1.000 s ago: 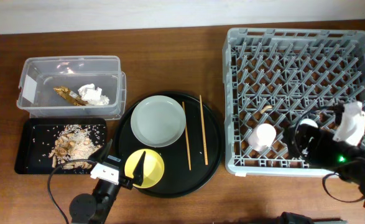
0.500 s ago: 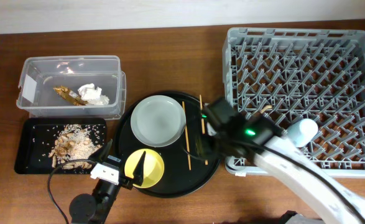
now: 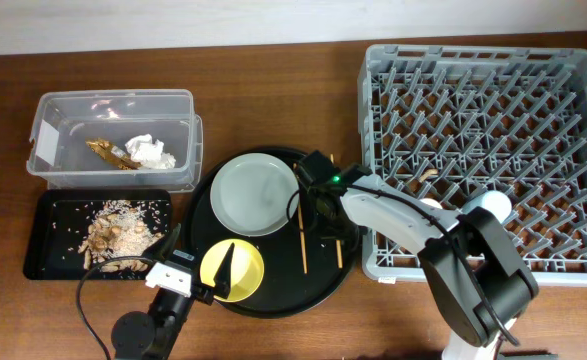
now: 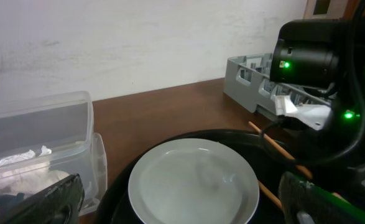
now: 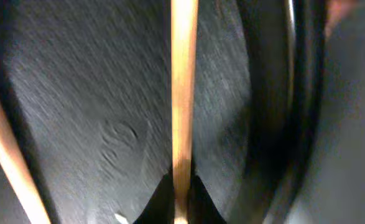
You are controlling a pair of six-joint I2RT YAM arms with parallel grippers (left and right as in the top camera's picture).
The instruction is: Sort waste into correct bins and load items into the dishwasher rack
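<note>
Chopstick [image 5: 183,93] pinched in closed right gripper [image 5: 182,194] over round black tray [image 3: 278,278]; second chopstick [image 3: 301,235] alongside; left gripper [image 3: 198,258] spread open beside yellow bowl [image 3: 248,268].

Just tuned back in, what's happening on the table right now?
The right claw is down on the round black tray, pinching one chopstick; the other chopstick lies beside it. The left claw hangs open by the yellow bowl. The plate sits on that tray too, and the rack holds a light blue cup.
</note>
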